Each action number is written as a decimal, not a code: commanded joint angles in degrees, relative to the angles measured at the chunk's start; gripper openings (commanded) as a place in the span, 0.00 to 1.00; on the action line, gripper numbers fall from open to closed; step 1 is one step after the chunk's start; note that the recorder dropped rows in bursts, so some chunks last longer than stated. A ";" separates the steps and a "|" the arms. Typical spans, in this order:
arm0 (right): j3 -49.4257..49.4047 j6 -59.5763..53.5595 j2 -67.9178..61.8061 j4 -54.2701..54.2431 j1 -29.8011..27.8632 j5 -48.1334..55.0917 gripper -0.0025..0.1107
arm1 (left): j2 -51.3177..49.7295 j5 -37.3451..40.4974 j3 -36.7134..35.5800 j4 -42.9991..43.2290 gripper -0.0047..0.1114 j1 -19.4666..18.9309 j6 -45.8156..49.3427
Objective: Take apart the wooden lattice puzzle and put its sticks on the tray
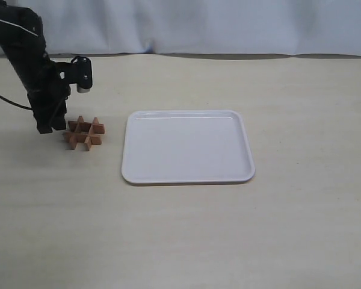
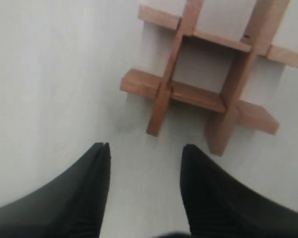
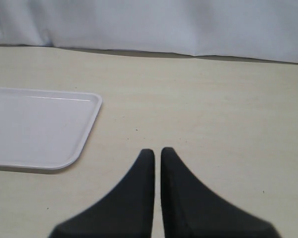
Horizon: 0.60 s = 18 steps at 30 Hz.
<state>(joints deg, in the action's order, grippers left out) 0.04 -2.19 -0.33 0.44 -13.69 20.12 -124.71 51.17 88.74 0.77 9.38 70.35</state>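
The wooden lattice puzzle [image 1: 84, 133] lies whole on the table, just left of the white tray [image 1: 187, 174]; its four reddish-brown sticks are still interlocked. Close up, the puzzle [image 2: 208, 82] sits just beyond my left gripper [image 2: 145, 148], whose black fingers stand apart over bare table, holding nothing. In the exterior view the left gripper [image 1: 45, 127] hangs at the puzzle's left side. My right gripper [image 3: 157, 151] has its fingers nearly together with nothing between them, pointing nearly level toward the table's far side, well away from the tray [image 3: 84, 136]. The right arm is out of the exterior view.
The tray holds nothing. A white cloth backdrop [image 1: 198, 27] closes off the far edge of the beige table. The left arm's black body [image 1: 24, 54] rises at the upper left, with a cable trailing off the left edge.
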 commanded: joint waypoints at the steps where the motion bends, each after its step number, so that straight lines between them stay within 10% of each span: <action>1: -0.04 0.04 0.33 0.04 -0.22 -0.52 0.06 | -0.26 -3.58 -0.05 -2.09 0.41 0.33 2.02; 18: -0.04 0.04 0.33 0.04 -0.22 -0.52 0.06 | -1.69 -4.08 -0.05 -8.15 0.41 0.61 6.65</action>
<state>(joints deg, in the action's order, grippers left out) 0.04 -2.19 -0.33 0.44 -13.69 20.12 -126.39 47.41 88.74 -4.78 9.59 75.32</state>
